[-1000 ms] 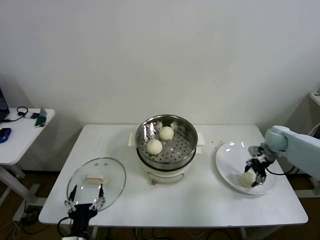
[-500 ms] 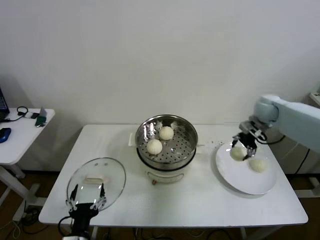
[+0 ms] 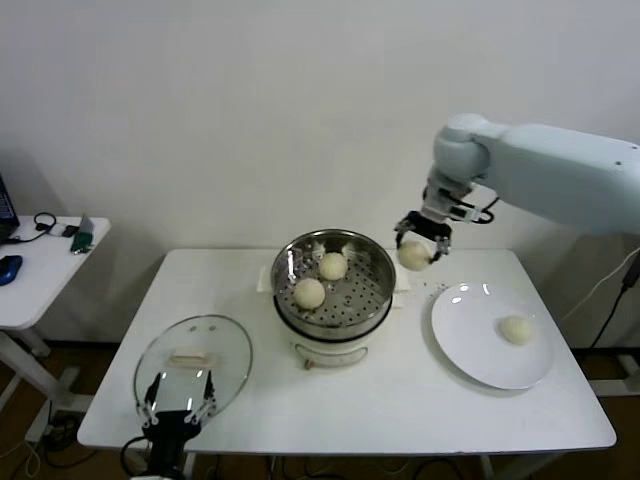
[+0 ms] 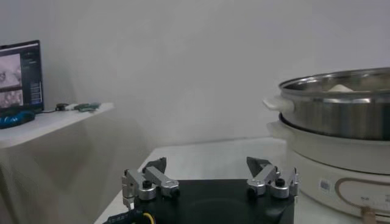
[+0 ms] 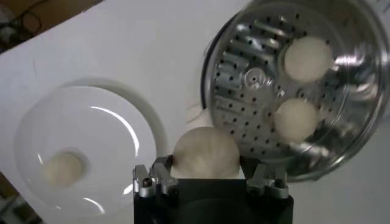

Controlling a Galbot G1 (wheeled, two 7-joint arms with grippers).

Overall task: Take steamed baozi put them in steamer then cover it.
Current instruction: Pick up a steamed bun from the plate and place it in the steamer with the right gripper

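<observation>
**Bun in the air beside the steamer: risk of early drop**

The right end effector is clenched on one baozi, held in the air just beside the steamer, at its plate-side rim, not yet over the basket. From the wrist view the bun sits between the fingers w/ a soft round shape, so too strong a squeeze could dent it, and too weak a one could let it slip onto the counter or hit the rim and bounce out. Two buns already lie in the steamer; a careless release may land on top of them. One more bun waits on the white plate. The left end effector is released and idle, near the cover, which lies on the counter well apart from the steamer.
</observation>
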